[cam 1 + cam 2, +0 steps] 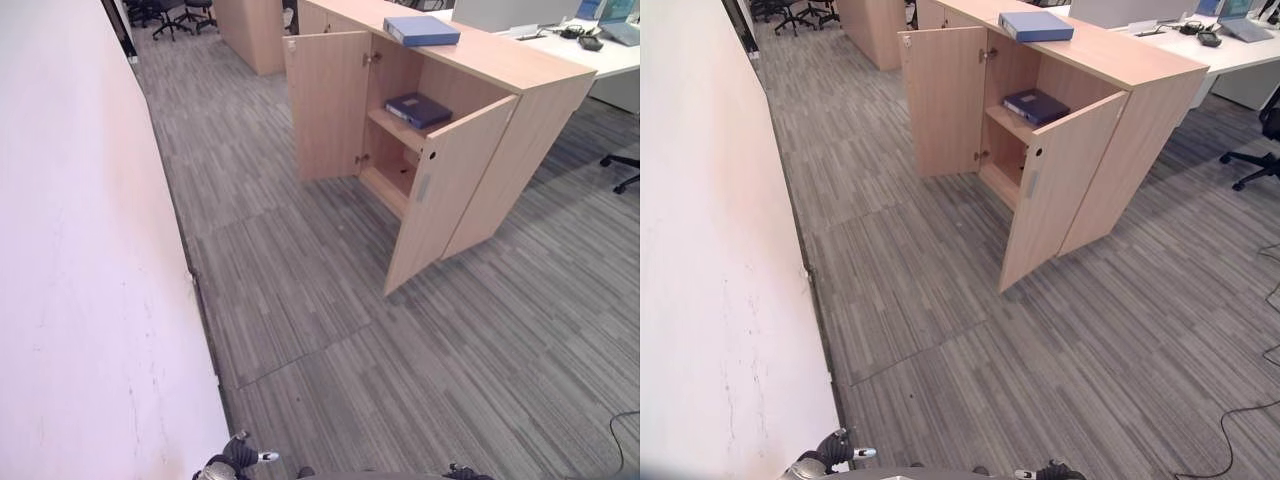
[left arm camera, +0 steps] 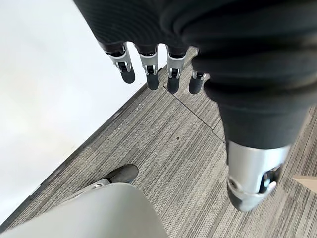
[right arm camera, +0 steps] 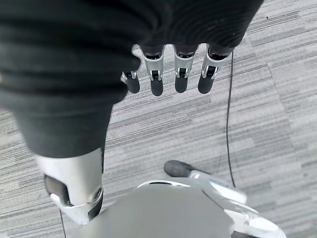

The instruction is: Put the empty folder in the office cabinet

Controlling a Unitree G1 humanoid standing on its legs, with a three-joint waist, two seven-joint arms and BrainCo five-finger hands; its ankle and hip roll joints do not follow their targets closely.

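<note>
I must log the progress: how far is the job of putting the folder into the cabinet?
Done: the cabinet doors are open, and one dark blue folder lies on its shelf. In hand: nothing; the left hand and right hand hang open, empty. Left: the blue folder on the cabinet top, if meant, is not yet stored.

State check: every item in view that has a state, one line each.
Office cabinet: both doors swung open.
Left door: open wide.
Right door: open, angled toward the camera.
Blue folder on cabinet top: lying flat, closed.
Dark blue folder on upper shelf: lying flat inside.
Left robot hand: open, holding nothing, above the carpet.
Right robot hand: open, holding nothing, above the carpet.
</note>
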